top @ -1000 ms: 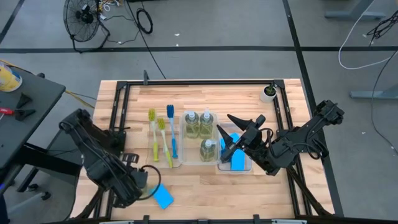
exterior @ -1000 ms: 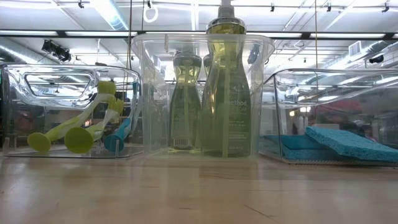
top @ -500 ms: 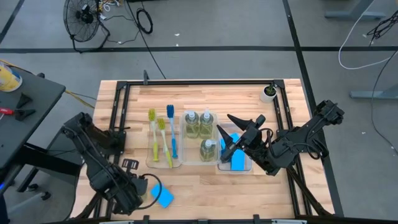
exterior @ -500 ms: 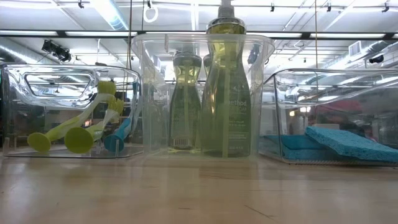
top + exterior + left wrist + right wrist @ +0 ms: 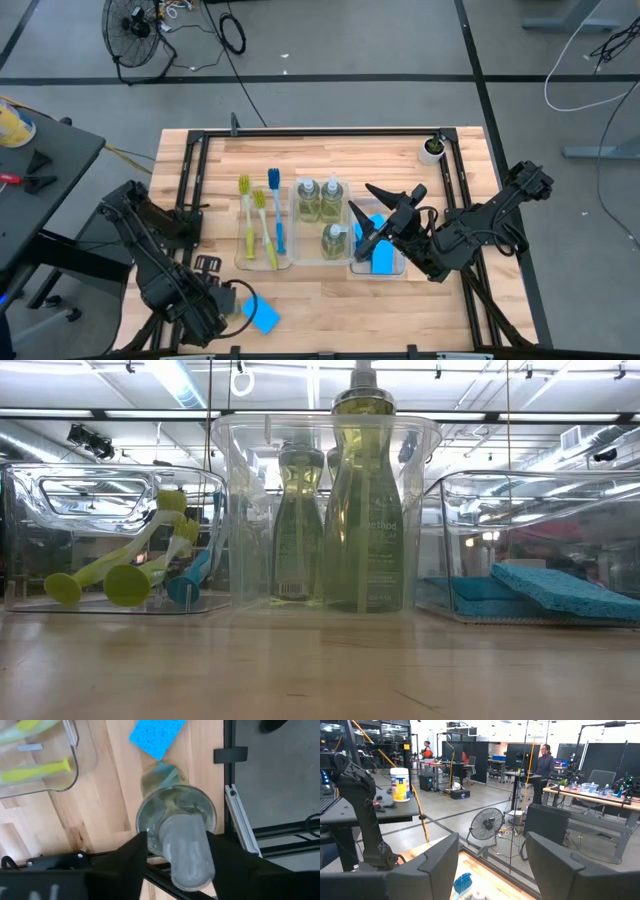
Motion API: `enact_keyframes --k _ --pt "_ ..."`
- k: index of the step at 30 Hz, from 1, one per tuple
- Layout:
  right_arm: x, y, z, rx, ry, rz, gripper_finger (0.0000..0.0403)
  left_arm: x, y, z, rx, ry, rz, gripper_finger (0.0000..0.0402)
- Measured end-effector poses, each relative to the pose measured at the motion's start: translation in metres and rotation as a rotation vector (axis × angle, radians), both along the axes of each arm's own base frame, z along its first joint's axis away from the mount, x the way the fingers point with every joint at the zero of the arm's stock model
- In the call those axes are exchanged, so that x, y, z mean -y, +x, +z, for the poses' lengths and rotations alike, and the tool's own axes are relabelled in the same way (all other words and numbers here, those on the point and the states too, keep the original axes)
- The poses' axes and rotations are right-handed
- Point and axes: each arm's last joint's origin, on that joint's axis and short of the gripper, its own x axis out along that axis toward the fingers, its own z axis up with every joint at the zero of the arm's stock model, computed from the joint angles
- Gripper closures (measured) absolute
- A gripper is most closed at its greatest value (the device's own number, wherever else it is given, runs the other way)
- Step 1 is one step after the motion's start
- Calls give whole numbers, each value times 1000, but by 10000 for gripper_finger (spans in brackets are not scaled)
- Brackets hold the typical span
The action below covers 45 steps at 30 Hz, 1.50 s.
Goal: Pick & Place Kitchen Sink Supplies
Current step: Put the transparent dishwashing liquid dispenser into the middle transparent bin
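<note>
- Down at the table's near-left corner, the left gripper (image 5: 175, 840) has its fingers either side of a soap bottle (image 5: 177, 827), beside a loose blue sponge (image 5: 263, 315).
- Right gripper (image 5: 362, 222) hangs spread apart, empty, over the sponge tray (image 5: 392, 270).

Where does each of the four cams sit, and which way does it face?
High: overhead, straight down on the table; both arms show.
Low: table height, level through three clear trays into the room; no arm shows.
Left wrist: past its own fingers, down on a soap bottle between them and a loose sponge.
Right wrist: past its fingers, out into the room.
Shared: high and left wrist both show that sponge.
</note>
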Motion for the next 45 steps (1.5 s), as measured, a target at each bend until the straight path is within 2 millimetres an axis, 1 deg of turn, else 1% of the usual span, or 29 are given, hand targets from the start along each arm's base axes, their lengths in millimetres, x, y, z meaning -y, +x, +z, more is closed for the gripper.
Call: enact_keyframes --k 2,4,10,15,21,29,36,40,45 --pt "0 0 0 0 0 0 172 0 0 0 0 1 0 196" --pt "0 0 0 0 0 0 172 0 0 0 -5 -3 1 191" --pt "0 0 0 0 0 0 172 2 -2 0 -64 -57 -20 192" --pt "0 0 0 0 0 0 172 2 -2 1 -103 -91 -42 181" --pt "0 0 0 0 0 1 172 -4 -3 5 -85 -101 -42 181" --pt "-4 -2 0 19 19 14 172 -17 -21 26 92 -58 -102 207" --pt "-4 -3 0 19 19 15 172 -21 -36 36 216 -8 -221 223" --pt "-4 -3 0 19 19 15 172 -30 -45 42 242 -23 -231 225" --pt "-4 -3 0 19 20 13 172 -46 -61 40 205 -66 -221 225"
